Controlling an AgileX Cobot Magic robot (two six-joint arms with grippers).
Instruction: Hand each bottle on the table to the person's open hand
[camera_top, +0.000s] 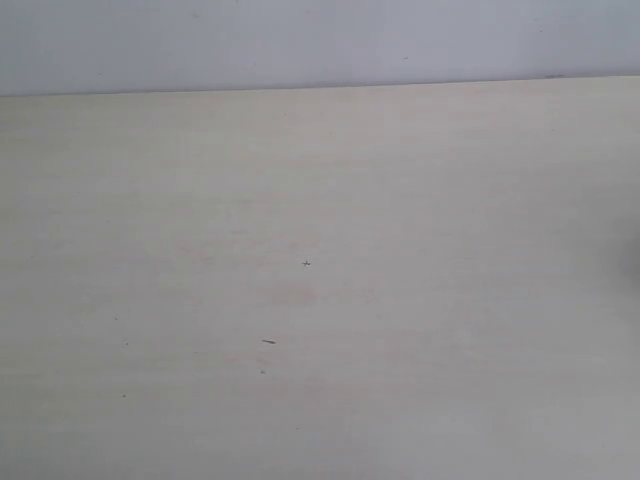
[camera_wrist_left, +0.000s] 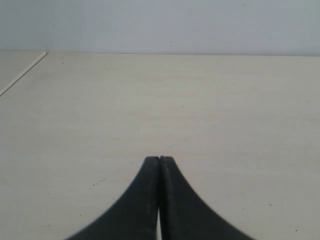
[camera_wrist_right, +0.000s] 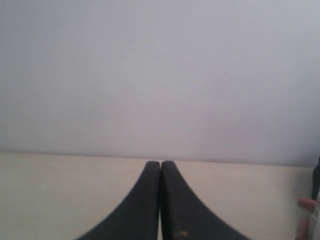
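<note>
No bottles show in any view. The pale beige table (camera_top: 320, 200) lies bare in the exterior view, and neither gripper appears there. In the left wrist view my left gripper (camera_wrist_left: 159, 159) is shut, its black fingers pressed together over the table (camera_wrist_left: 210, 105) with nothing between them. My right gripper (camera_wrist_right: 160, 163) is also shut and holds nothing, high over the table (camera_wrist_right: 60, 195) and facing the wall. At the edge of the right wrist view a person's fingertips (camera_wrist_right: 303, 203) show beside something pale and dark that is cut off. I cannot tell whether that hand is open.
A plain grey-white wall (camera_top: 320, 40) rises behind the table's far edge. A few tiny dark specks (camera_top: 268, 341) mark the tabletop. In the left wrist view a seam or table edge (camera_wrist_left: 22, 75) runs diagonally at one side.
</note>
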